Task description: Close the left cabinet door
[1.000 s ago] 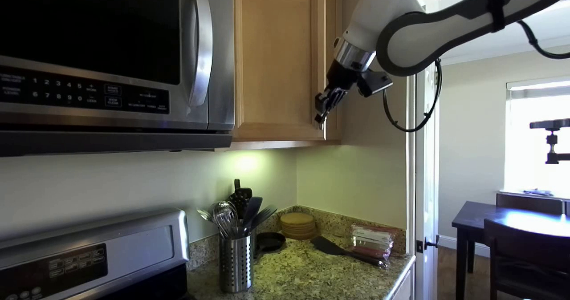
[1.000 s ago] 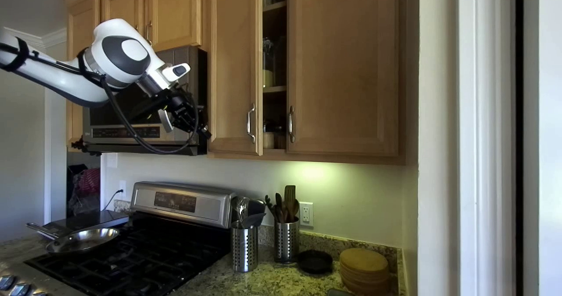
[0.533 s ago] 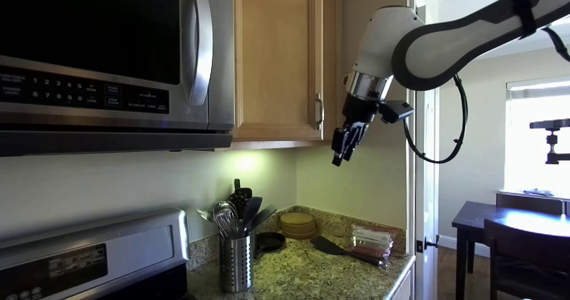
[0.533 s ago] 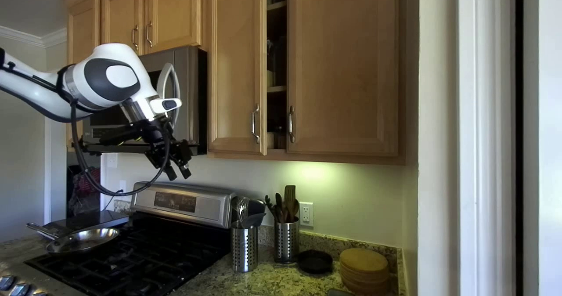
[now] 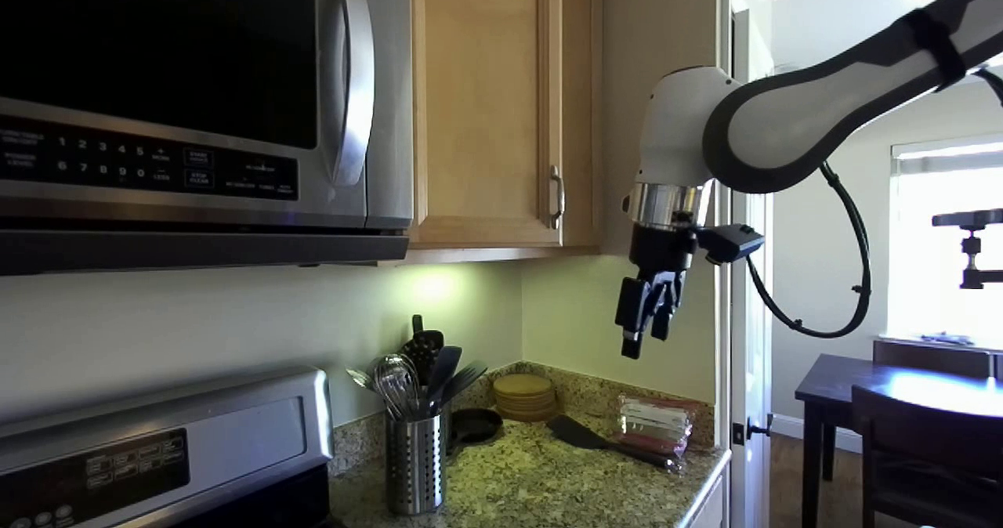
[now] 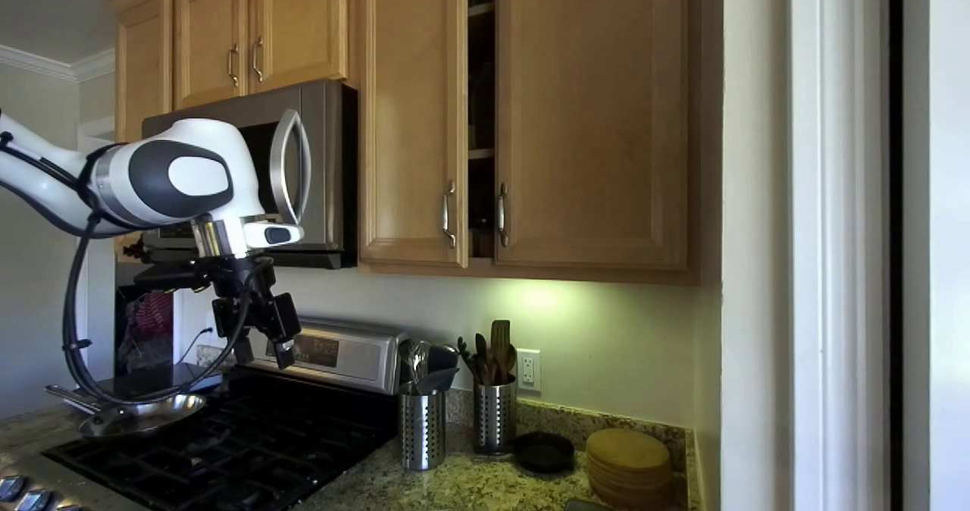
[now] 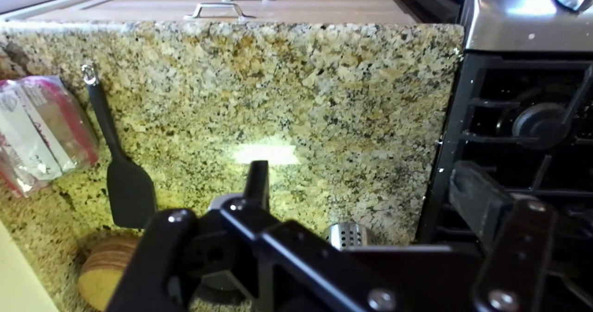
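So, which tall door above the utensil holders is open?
The left cabinet door, with its handle on the right edge; it stands ajar, while the right cabinet door looks shut.

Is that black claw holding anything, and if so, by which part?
Nothing is held: the gripper is open, its fingers apart with nothing gripped between them in the wrist view. The left cabinet door stands ajar, apart from the gripper.

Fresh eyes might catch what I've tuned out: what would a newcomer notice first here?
Probably the white arm at the left of an exterior view, its open gripper pointing down. Then the left cabinet door, ajar right of the microwave, a dark gap along its handle edge.
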